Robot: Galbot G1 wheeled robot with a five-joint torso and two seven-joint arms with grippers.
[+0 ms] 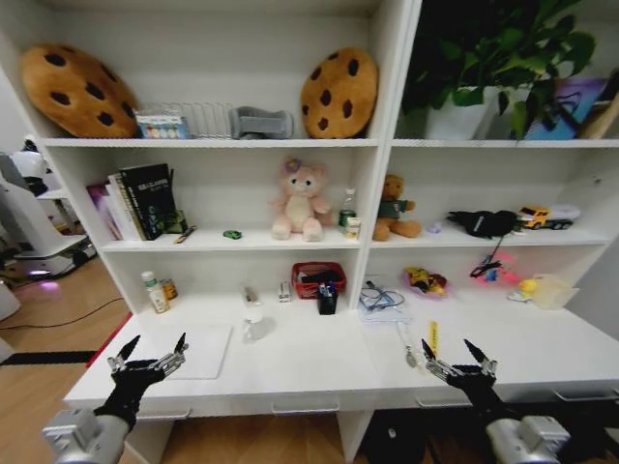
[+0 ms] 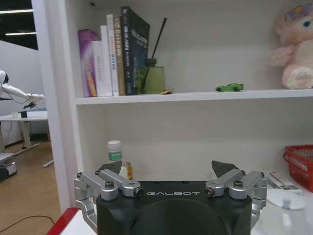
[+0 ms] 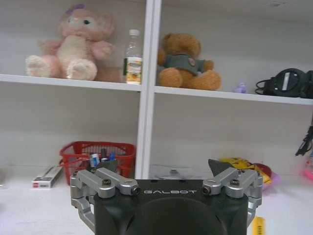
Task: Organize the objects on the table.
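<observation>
The white table [image 1: 309, 362] carries a flat silver laptop [image 1: 200, 350] at the left and a small clear bottle [image 1: 253, 323] beside it. A black cup of pens [image 1: 327, 298] stands before a red basket [image 1: 317, 277]. A yellow pen [image 1: 433, 338] and a silver one [image 1: 406, 345] lie at the right. The green toy car [image 1: 232, 234] [image 2: 229, 87] sits on the shelf above. My left gripper [image 1: 150, 353] [image 2: 167, 169] hovers open at the table's front left, just left of the laptop. Open too, my right gripper [image 1: 459, 356] [image 3: 161, 169] is at the front right, near the yellow pen [image 3: 257, 226].
Shelving rises behind the table with books [image 1: 135, 201], plush bears [image 1: 300, 201], cookie cushions [image 1: 338, 92] and a plant [image 1: 493, 58]. A white-capped bottle [image 1: 153, 292] [image 2: 114, 151] stands at the back left. Papers with cables [image 1: 385, 300] and coloured toys [image 1: 426, 281] lie at the back right.
</observation>
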